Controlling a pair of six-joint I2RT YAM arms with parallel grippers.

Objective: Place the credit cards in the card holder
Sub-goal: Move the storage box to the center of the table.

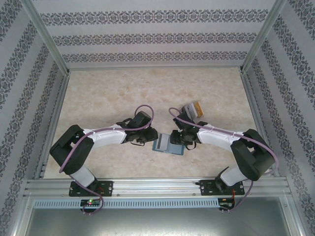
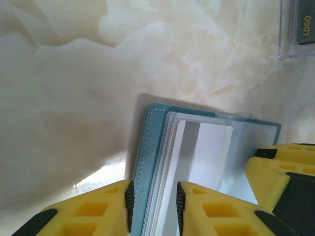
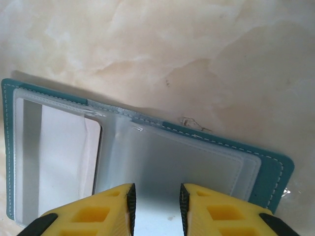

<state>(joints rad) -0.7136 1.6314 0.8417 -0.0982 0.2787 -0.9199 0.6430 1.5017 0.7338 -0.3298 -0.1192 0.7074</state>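
1. The card holder [image 1: 169,144] lies opened out on the marble-patterned table [image 1: 98,93], between the two grippers and toward the near side. Its teal cover is underneath and its clear pockets face up
2. The left gripper [image 2: 153,196] is at the holder's left edge. Its jaws are part open above that edge, with the stitched teal cover and the stack of clear sleeves showing below through the gap between them
3. A broad shadow runs along the table beside that left edge, so the edge seems raised a little off the surface
4. The right gripper [image 3: 156,196] is over the holder's right half. Its jaws stand narrowly apart, and the smooth clear pocket shows in the gap. Whether the tips press on the pocket cannot be told
5. A white panel [image 3: 59,152] shows behind the clear pocket on the holder's left half. Whether it is a card cannot be told
6. A clear box [image 1: 188,114] sits on the table beyond the right gripper, apart from the holder. It holds the credit cards [image 1: 193,109], among them a yellow-orange card [image 1: 197,105] and a dark card [image 2: 304,24] printed with "LOGO"
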